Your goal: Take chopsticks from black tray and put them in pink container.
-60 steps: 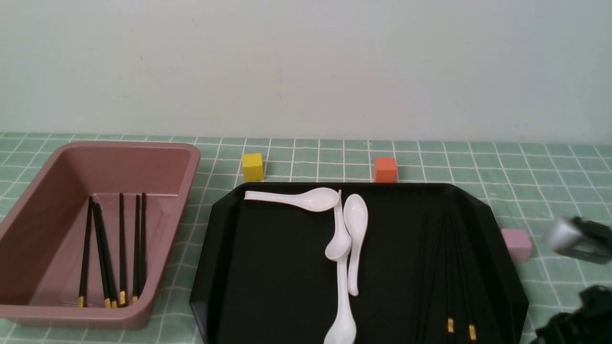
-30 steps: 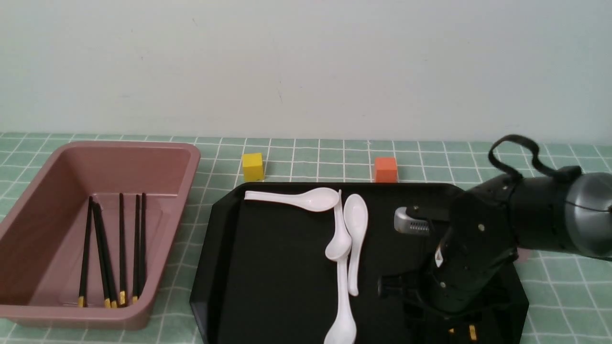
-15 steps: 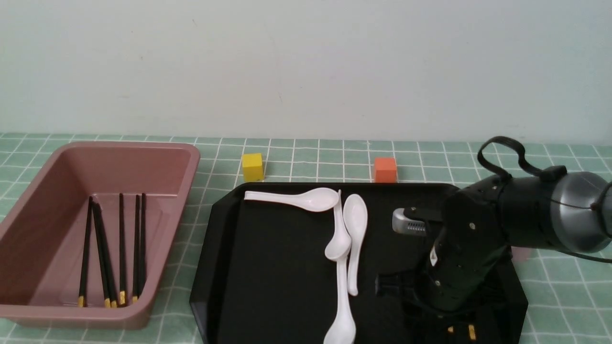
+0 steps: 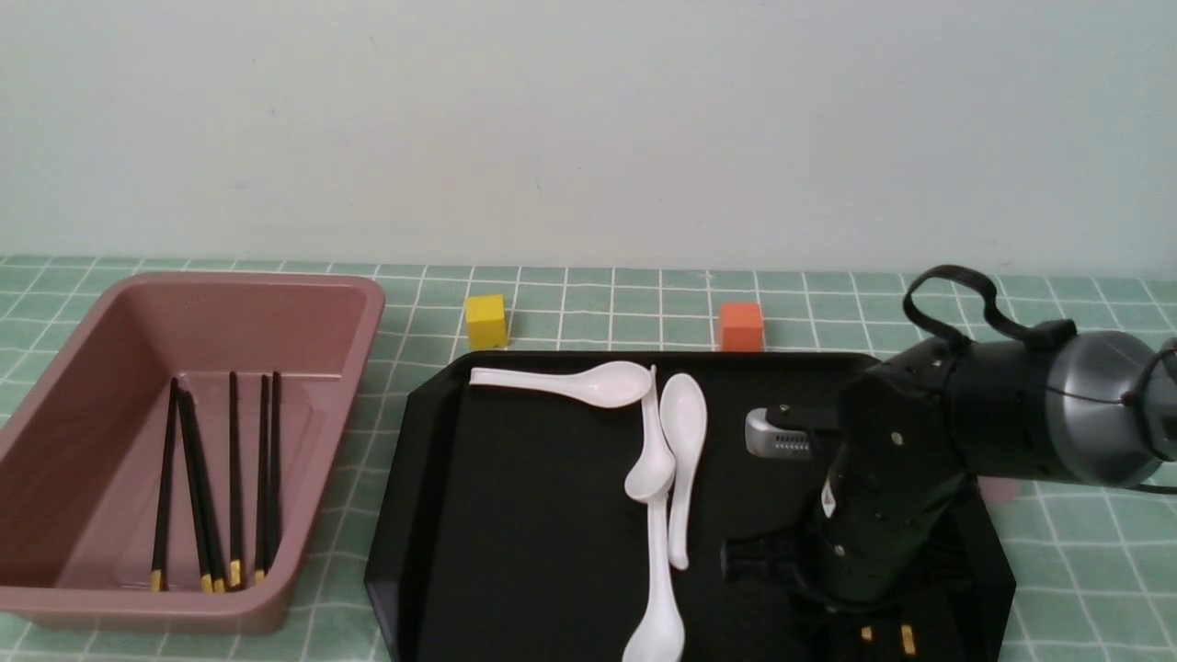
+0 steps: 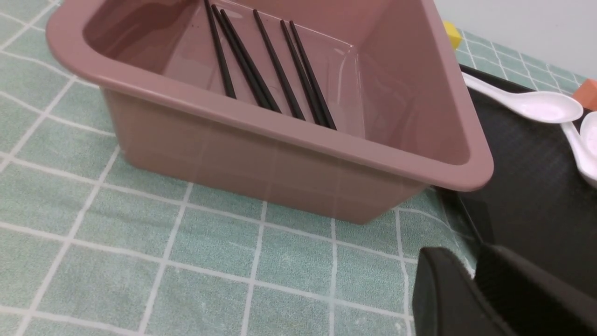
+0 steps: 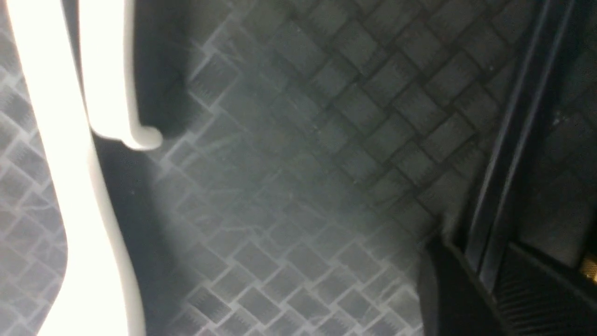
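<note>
Over the right part of the black tray, the right arm reaches in from the right side of the front view, its thick segment nearly level and its wrist bent steeply down toward the tray floor. The right gripper is closing down among the black chopsticks. Near them, a gold band shows at the edge of the right wrist view, partly cut off. The left gripper points toward the mat just beside the pink container, its fingers close together; whether they meet, I cannot tell. Six more chopsticks lie in the container, gold ends toward the near wall. In the front view the wrist covers much of the sticks in the tray, leaving two gold bands visible below it, and the right gripper's tips are hard to make out, black on black. The arm also partly hides the small pink cube. The tray's near edge is cut off, and the white spoons are washed out in the right wrist view.
</note>
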Controlling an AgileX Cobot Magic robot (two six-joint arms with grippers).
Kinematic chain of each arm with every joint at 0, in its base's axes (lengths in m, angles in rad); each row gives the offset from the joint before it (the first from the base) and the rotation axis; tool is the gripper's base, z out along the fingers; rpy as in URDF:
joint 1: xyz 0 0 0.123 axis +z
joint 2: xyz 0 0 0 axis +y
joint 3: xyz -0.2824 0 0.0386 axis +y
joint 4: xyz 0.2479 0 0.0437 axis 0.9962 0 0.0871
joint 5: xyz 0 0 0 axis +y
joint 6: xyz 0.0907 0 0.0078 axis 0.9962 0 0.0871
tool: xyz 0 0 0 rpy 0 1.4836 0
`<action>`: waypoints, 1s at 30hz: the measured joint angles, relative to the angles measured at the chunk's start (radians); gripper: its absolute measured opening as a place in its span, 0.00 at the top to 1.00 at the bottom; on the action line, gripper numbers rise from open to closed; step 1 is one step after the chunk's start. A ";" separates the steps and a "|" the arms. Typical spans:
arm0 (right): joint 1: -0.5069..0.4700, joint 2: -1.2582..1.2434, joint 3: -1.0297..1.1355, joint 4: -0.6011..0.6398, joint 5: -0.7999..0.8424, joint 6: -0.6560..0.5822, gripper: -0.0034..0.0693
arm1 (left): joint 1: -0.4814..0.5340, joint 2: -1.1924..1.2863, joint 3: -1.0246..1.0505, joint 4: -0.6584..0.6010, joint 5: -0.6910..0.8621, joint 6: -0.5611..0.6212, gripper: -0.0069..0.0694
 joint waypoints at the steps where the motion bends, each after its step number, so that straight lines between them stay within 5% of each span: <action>1: 0.000 0.000 0.000 0.001 0.001 -0.015 0.77 | 0.000 0.000 0.000 0.000 0.000 0.000 0.75; 12: 0.010 -0.051 0.014 0.027 0.053 -0.104 0.79 | 0.000 0.000 0.000 0.000 0.000 0.000 0.73; 23: 0.013 -0.367 0.003 0.034 0.152 -0.130 0.79 | 0.000 0.000 0.000 0.001 0.000 0.000 0.72; 30: 0.019 -0.377 -0.210 0.248 0.165 -0.371 0.79 | 0.000 0.000 0.000 0.002 0.000 0.000 0.72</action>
